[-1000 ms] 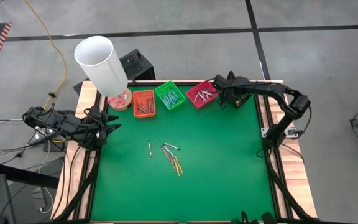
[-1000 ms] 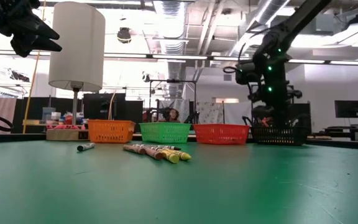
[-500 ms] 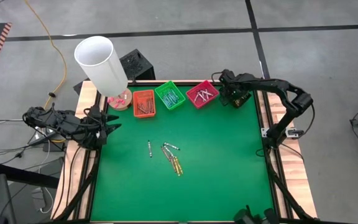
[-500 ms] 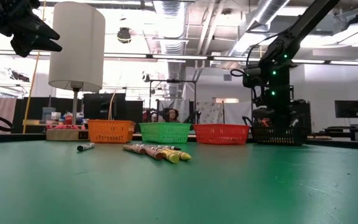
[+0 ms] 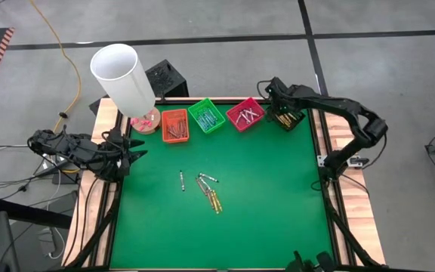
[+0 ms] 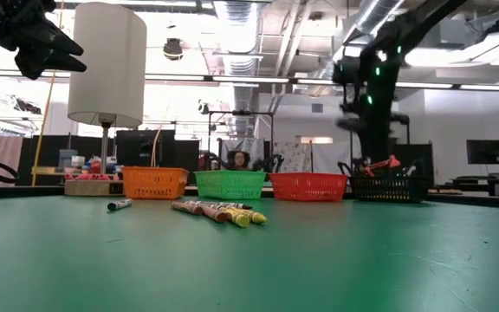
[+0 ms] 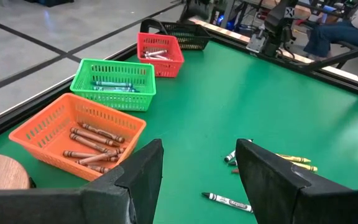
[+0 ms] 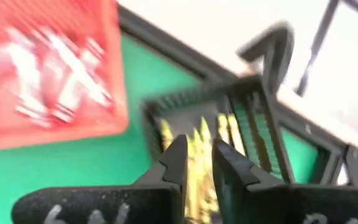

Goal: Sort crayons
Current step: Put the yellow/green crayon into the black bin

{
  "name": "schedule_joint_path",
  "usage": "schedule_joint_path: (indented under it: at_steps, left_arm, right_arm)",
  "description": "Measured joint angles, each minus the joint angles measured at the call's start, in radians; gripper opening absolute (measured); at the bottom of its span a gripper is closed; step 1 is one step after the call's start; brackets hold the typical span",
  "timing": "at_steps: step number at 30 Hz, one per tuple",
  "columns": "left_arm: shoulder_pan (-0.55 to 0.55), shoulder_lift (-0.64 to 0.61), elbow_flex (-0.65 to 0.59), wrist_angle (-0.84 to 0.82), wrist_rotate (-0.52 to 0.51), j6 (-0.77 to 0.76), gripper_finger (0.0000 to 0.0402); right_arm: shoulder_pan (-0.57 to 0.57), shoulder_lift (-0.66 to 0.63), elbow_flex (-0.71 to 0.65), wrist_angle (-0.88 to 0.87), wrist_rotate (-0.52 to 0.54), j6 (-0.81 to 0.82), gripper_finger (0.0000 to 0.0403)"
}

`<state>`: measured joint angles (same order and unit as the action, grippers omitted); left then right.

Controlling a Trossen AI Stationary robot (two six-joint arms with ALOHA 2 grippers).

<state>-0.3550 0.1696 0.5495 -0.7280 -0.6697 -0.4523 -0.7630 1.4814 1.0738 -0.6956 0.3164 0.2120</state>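
High view shows my right gripper (image 5: 276,89) hanging above the black tray (image 5: 287,119), the last in the row of trays along the far edge of the green table (image 5: 278,196). Its fingers (image 8: 176,163) stand a little apart with nothing between them, and yellow crayons (image 8: 197,149) lie in the black tray right below. Next to the black tray sits the pink-red tray (image 5: 245,114) with pale crayons in it, then the green tray (image 5: 206,115) with bluish ones, then the orange tray (image 5: 174,125) with brown ones. Well away from the black tray, near the table's middle, a small cluster of loose crayons (image 5: 208,190) lies on the mat, yellow ones among them, with one white-wrapped crayon (image 5: 182,180) just beside the cluster. My left gripper (image 5: 134,154) waits at the table's side edge, far from the black tray, near the white lamp (image 5: 121,75), with its fingers (image 7: 143,173) open and empty.
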Motion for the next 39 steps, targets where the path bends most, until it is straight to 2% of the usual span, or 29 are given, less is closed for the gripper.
schedule_joint_path:
  at_steps: [4,10,16,21,25,28,39]
  left_arm:
    - [0.0,0.0,0.0,0.0,0.0,0.0,0.0192]
    - [0.0,0.0,0.0,0.0,0.0,0.0,0.0192]
    - [0.0,0.0,0.0,0.001,0.0,0.0,0.0192]
    - [0.0,0.0,0.0,0.0,0.007,0.0,0.0192]
    - [0.0,0.0,0.0,0.0,0.007,0.0,0.0192]
    - [0.0,0.0,0.0,-0.001,0.008,0.0,0.0192]
    - [0.0,0.0,0.0,0.001,0.008,0.0,0.0192]
  right_arm:
    - [0.115,-0.078,0.022,0.022,-0.027,0.074,0.0071]
    - [0.385,-0.1,0.022,0.074,-0.025,0.197,0.0071]
    - [0.667,-0.007,0.021,0.192,0.024,0.343,0.0071]
    - [0.851,0.113,0.021,0.351,0.071,0.453,0.0071]
    - [0.952,0.218,0.021,0.48,0.106,0.521,0.0071]
    - [1.004,0.297,0.046,0.513,0.143,0.541,0.0071]
    - [1.115,0.502,0.281,0.4,0.267,0.547,0.0071]
